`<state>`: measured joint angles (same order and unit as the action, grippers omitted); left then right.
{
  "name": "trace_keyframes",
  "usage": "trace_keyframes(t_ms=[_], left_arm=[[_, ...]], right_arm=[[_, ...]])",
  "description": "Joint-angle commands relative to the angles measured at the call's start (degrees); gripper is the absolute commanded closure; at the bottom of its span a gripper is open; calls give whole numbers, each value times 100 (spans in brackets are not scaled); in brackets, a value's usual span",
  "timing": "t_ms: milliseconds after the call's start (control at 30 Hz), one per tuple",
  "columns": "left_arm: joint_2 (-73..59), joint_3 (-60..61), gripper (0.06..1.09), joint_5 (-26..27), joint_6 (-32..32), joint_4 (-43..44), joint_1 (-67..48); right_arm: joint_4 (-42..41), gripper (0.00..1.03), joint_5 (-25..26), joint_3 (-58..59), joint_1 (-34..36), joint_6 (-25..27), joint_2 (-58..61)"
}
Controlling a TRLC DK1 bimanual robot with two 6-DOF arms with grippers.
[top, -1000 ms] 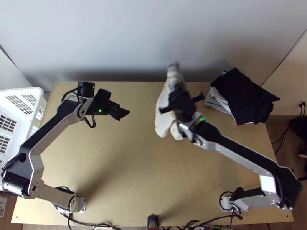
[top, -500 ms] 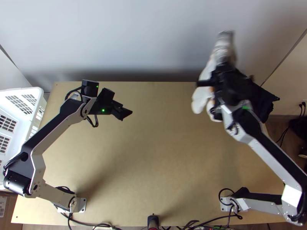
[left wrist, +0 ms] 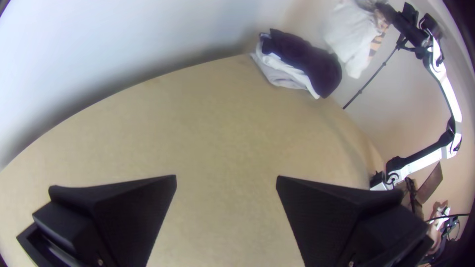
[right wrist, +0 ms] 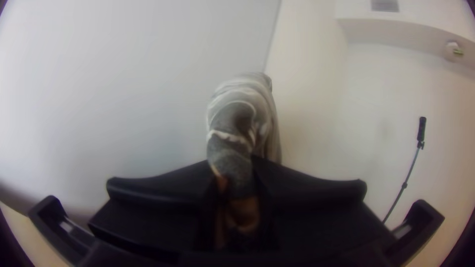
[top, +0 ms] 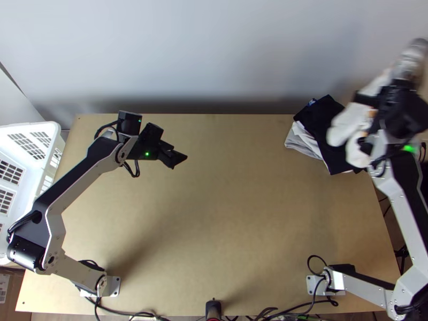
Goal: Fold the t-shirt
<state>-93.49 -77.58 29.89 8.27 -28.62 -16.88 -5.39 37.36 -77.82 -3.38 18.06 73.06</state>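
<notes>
1. White basket beside the table, on the left.
2. Cloth pile at the table's far right, dark cloth over pale; in the top view the t-shirt covers part of it.
3. My left pincer hangs over the far left, fingers apart.
4. My right pincer is clamped on the t-shirt, up at the far right.
5. It's bunched and drooping, white with grey and orange-brown patches; which part I grip, I can't tell.

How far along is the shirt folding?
Not far, it seems. Apparently done: a pile of clothes, dark over pale, at the table's far right corner. In hand: the white shirt, bunched in the right gripper. Remaining: probably spreading it flat, then folding.
</notes>
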Motion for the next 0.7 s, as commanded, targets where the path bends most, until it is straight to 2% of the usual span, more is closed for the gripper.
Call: trace_keyframes(t_ms=[0, 367, 667], left_arm=[[-11, 6, 10, 8, 25, -29, -17], [-46, 6, 10, 8, 52, -21, -8], [-37, -3, 10, 8, 96, -21, 98]], right_arm=[[-138, 100, -265, -23, 1471, -14, -46], [-279, 100, -792, 276, 2816, -14, -134], [-753, 100, -1012, 681, 2922, 13, 218]])
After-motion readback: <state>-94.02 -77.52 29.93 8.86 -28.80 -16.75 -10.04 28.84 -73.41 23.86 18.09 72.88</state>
